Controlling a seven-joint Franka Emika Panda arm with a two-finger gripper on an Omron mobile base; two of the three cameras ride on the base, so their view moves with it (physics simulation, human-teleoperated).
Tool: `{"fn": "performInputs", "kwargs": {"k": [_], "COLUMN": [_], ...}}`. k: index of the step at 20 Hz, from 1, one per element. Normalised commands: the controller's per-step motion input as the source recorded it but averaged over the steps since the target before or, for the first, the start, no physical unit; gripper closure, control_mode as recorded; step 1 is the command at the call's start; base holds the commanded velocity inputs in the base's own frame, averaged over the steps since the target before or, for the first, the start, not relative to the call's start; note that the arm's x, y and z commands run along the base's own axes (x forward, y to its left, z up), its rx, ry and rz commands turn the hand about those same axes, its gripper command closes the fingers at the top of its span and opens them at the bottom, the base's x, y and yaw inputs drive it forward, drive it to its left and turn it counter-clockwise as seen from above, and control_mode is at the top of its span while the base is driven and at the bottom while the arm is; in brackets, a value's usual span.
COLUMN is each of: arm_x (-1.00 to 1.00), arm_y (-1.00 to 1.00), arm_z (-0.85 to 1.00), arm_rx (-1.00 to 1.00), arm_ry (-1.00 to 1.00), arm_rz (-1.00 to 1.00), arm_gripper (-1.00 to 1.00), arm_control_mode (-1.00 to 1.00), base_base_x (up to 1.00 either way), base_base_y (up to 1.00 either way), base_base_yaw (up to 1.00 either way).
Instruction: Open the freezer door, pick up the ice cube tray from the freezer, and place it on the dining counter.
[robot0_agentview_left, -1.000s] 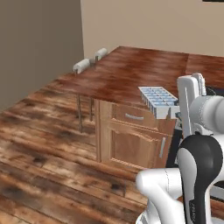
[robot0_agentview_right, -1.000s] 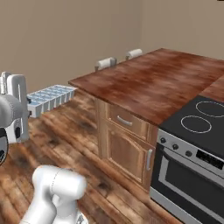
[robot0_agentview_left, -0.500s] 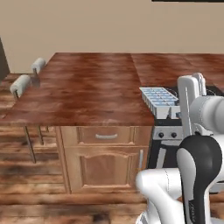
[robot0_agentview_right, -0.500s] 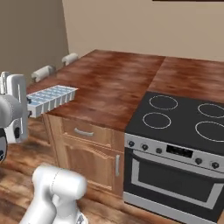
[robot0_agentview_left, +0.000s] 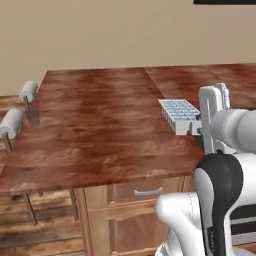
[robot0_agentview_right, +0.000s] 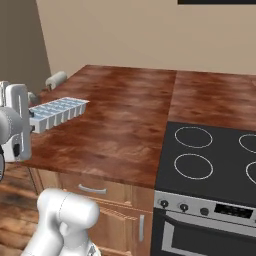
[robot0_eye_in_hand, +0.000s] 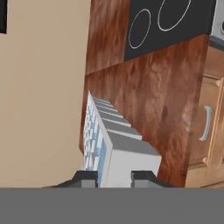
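Note:
The pale blue-white ice cube tray (robot0_agentview_left: 179, 113) (robot0_agentview_right: 58, 112) (robot0_eye_in_hand: 109, 142) hangs level in the air above the near part of the dining counter (robot0_agentview_left: 95, 130) (robot0_agentview_right: 120, 115), a broad reddish-brown wood-grain top. My gripper (robot0_agentview_left: 196, 128) (robot0_agentview_right: 33, 126) (robot0_eye_in_hand: 114, 176) is shut on the tray's near end, and the tray sticks out forward from it. In the hand view the tray runs up from between the two dark fingertips (robot0_eye_in_hand: 142, 176), seen on edge. The freezer and its door are out of view.
A black cooktop (robot0_agentview_right: 210, 155) (robot0_eye_in_hand: 166, 22) is set into the counter to the right. Below the counter's front edge are wooden cabinet drawers (robot0_agentview_left: 145, 192) (robot0_agentview_right: 95, 190). Two stools (robot0_agentview_left: 12, 122) stand at the counter's left side. A beige wall (robot0_agentview_left: 125, 35) runs behind.
The base has driven on and turned, so the counter has swung round to lie straight ahead and closer. The tray stays in the shut gripper, held in the same place relative to the arm.

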Motion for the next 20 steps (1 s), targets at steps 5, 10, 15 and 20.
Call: {"fn": "performInputs", "kwargs": {"k": [5, 10, 15, 20], "arm_x": [0.00, 0.00, 0.01, 0.61], "arm_y": [0.00, 0.00, -0.01, -0.05], "arm_z": [0.00, 0.00, 0.00, -0.02], "arm_rx": [0.00, 0.00, 0.00, 0.00], "arm_ry": [0.00, 0.00, 0.00, 0.01], "arm_rz": [0.00, 0.00, 0.00, 0.02], "arm_gripper": [1.00, 1.00, 1.00, 1.00], "arm_control_mode": [1.00, 1.00, -1.00, -1.00], "base_base_x": [0.43, 0.35, 0.04, 0.00], "base_base_y": [0.22, 0.12, 0.00, 0.00], "base_base_yaw": [-0.12, -0.07, 0.00, 0.00]}}
